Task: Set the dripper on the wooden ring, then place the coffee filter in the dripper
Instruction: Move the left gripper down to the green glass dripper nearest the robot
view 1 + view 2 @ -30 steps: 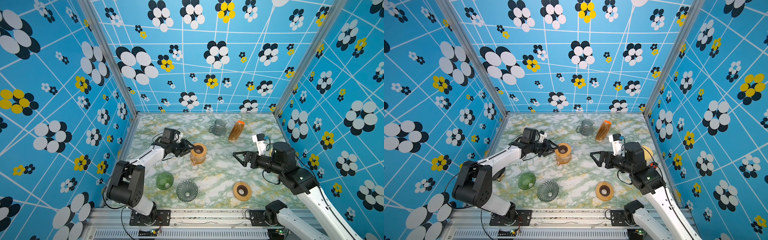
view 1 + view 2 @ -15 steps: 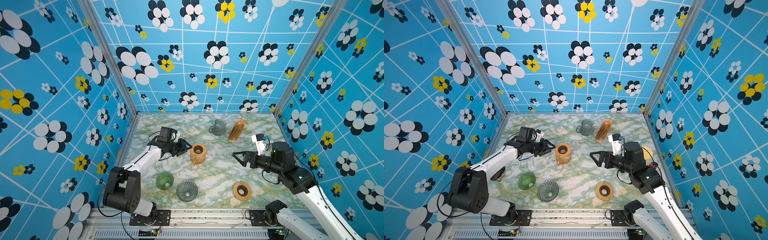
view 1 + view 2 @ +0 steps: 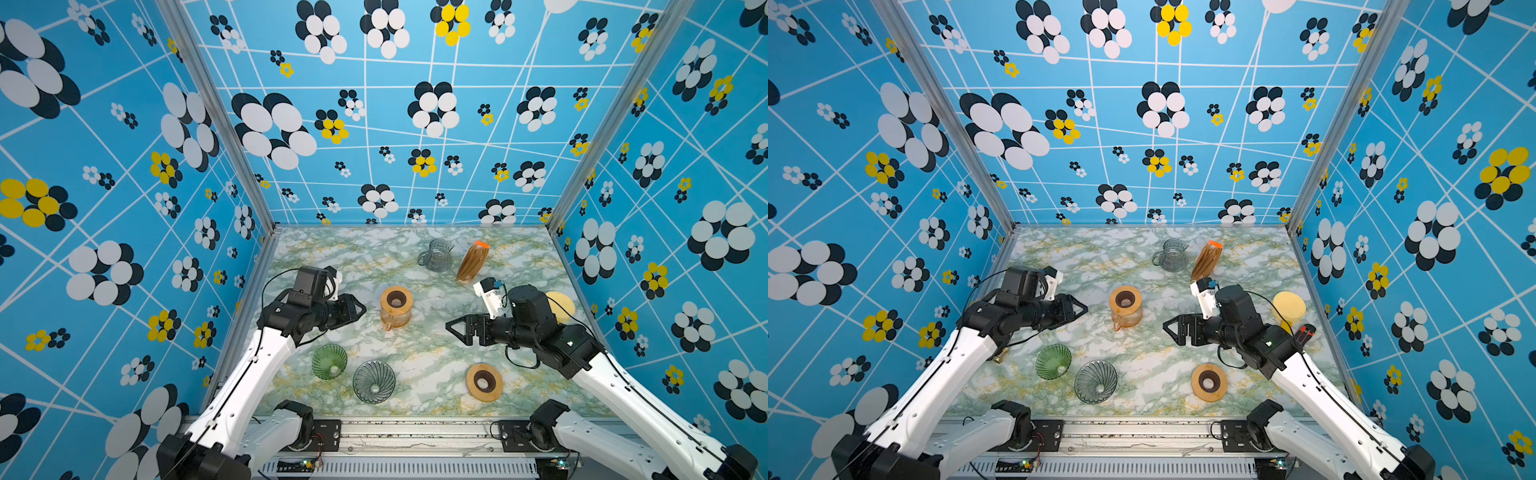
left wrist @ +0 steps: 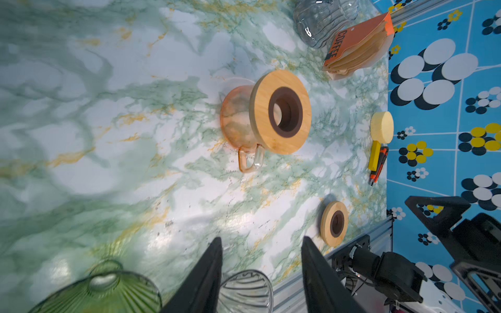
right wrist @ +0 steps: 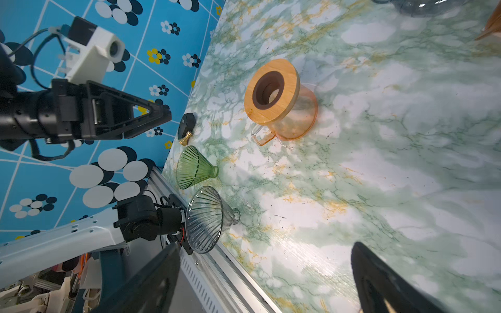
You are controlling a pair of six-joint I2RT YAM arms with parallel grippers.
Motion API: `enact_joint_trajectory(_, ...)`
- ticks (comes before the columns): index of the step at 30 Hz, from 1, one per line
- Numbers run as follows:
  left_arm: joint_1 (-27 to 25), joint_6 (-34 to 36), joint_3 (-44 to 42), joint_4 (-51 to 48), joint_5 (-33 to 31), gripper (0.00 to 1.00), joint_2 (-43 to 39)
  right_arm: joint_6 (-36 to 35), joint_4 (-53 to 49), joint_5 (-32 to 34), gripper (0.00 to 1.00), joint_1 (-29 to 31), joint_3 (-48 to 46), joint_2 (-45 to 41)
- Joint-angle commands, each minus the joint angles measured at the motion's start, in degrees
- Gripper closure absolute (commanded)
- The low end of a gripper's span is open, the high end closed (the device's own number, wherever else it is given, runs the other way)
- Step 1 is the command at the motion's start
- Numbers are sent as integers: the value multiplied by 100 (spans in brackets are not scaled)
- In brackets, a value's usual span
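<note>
On the green-veined marble-patterned table (image 3: 428,361), the clear pack of brown paper coffee filters (image 3: 472,262) with an orange label is propped near the far edge, right of the middle. It is just beside a clear glass pitcher (image 3: 435,255) and is touched by neither arm. A green ribbed glass dripper (image 3: 329,361) and a clear ribbed glass dripper (image 3: 374,381) are set just beside each other near the front edge, left of the middle. Their wide mouths are turned upward, and both are well apart from the pack. An amber glass carafe (image 3: 395,319) capped by a wooden collar (image 3: 385,301) with a dark inner ring is stood upright around the middle of the table. A loose wooden ring (image 3: 483,381) is laid near the front edge, right of the middle. The left end effector (image 3: 359,309) is poised above the table between the left edge and the carafe, its fingers partly parted with nothing gripped between them. The right end effector (image 3: 455,330) is poised on the carafe's other side, pointed toward it, fully released and empty. A pale yellow round-headed tool (image 3: 1288,307) is seen by the right edge.
</note>
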Motion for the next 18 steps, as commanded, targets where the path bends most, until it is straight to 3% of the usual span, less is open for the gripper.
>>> enact_joint_trajectory(1, -435, -414, 37, -1407, -961, 51, -404, -77, 241, 21, 1, 105, -1, 115)
enact_joint_trajectory(8, -1730, -1569, 41, -2517, -1761, 50, -939, -308, 160, -144, 1, 105, 122, 267)
enact_joint_trajectory(14, -2070, -2165, -336, -2269, -1549, 50, -1143, -514, 254, -420, 1, 104, 132, 242)
enact_joint_trajectory(18, -2152, -2124, -617, -1935, -1210, 49, -1177, -564, 157, -232, 1, 107, 44, 78)
